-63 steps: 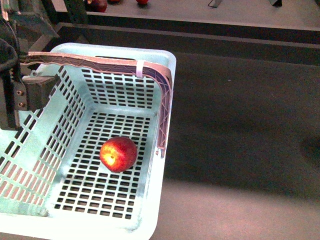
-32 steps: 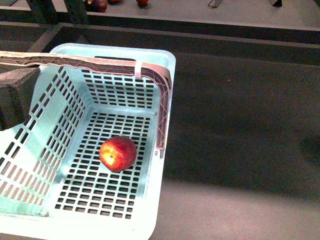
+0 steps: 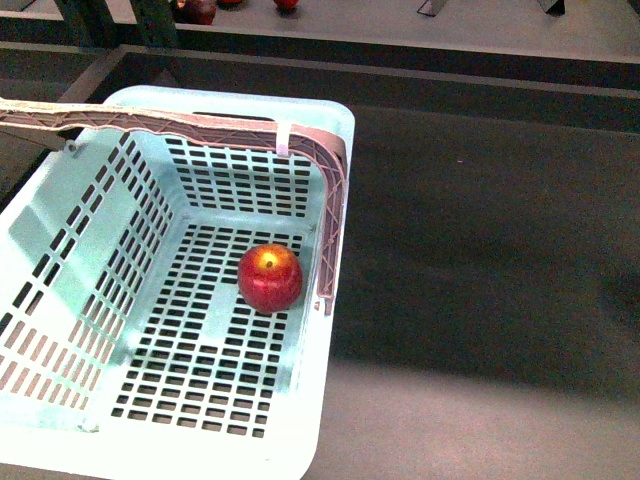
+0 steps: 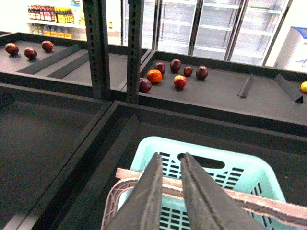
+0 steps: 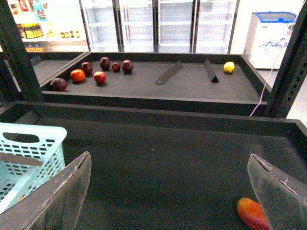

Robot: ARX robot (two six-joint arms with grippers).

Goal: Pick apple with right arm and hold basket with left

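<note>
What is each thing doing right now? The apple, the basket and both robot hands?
apple: lying loose on the basket floor, near the right wall.
basket: level, handle raised.
left gripper: nearly shut around the basket handle.
right gripper: wide open, empty.

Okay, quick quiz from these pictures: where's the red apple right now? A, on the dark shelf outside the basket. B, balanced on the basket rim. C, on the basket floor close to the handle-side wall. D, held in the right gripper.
C: the apple sits on the slotted floor of the basket, close to the wall that carries the brownish handle; the right gripper is wide open and empty.
</note>
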